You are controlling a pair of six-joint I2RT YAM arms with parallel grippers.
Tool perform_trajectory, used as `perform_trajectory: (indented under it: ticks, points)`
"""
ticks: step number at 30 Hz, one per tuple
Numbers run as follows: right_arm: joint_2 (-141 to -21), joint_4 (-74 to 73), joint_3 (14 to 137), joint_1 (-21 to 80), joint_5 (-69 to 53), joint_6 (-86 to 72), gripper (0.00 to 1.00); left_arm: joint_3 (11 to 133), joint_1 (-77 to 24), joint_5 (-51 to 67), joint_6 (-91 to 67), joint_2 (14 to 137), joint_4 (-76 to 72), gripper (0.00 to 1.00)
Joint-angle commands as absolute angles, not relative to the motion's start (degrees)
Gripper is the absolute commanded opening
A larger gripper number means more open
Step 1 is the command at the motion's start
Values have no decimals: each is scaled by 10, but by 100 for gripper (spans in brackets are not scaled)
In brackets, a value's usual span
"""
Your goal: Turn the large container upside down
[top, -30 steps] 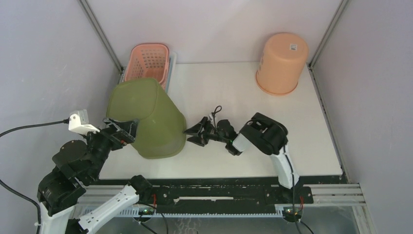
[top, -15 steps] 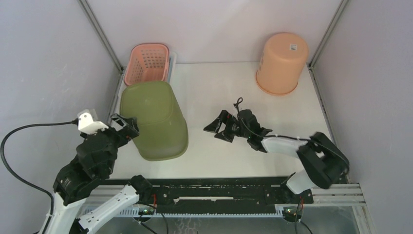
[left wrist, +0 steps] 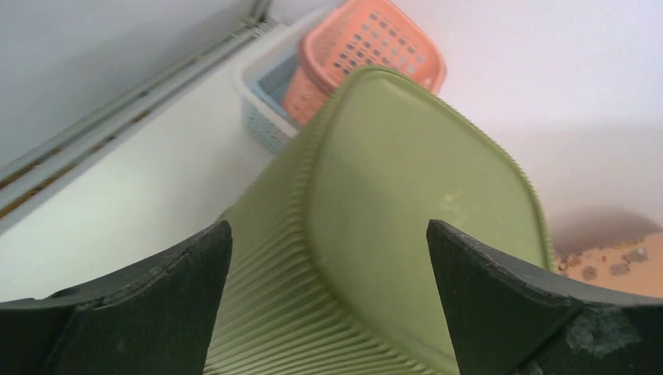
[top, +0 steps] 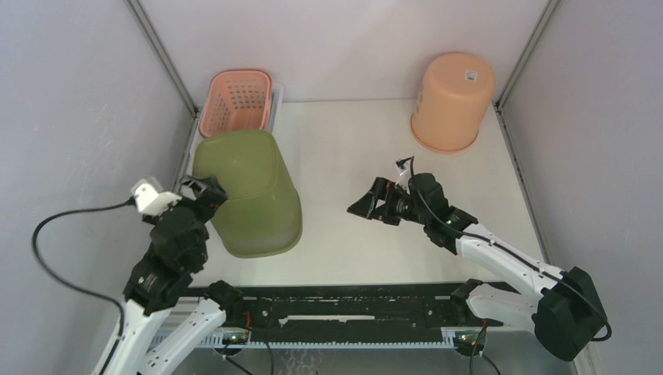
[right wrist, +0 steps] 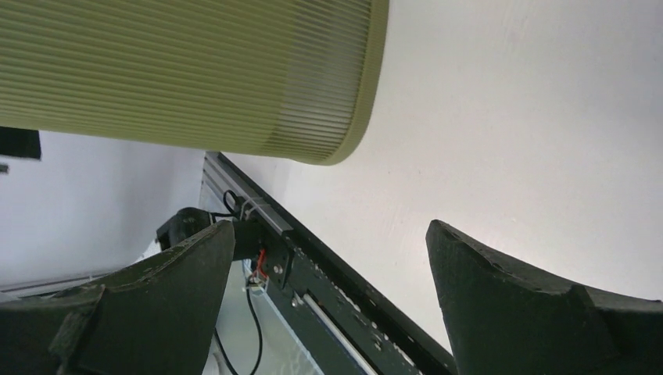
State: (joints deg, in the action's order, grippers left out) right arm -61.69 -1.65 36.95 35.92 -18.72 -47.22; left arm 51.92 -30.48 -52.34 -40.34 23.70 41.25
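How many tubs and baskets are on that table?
4: a green tub upside down, near left; an orange bucket upside down, far right; a pink basket nested in a pale basket, far left. Another could be nested unseen.

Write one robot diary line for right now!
green container: upside down, rim on table | left gripper: open, beside it | right gripper: open, apart from it

Robot lab enclosure, plain grey panel walls, metal corner posts, white table
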Motion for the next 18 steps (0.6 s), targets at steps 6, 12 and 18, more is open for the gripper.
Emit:
perform_trajectory:
  ticks: [6, 12, 18]
  points:
    - [-544, -97, 388, 320, -207, -419, 100, 458, -282, -254, -343, 424, 127, 96]
    - [-487, -169, 400, 297, -179, -389, 100, 464, -283, -164, -354, 556, -12, 96]
    - [-471, -214, 435, 317, -155, -364, 99, 592, -328, -40, -288, 751, -112, 95]
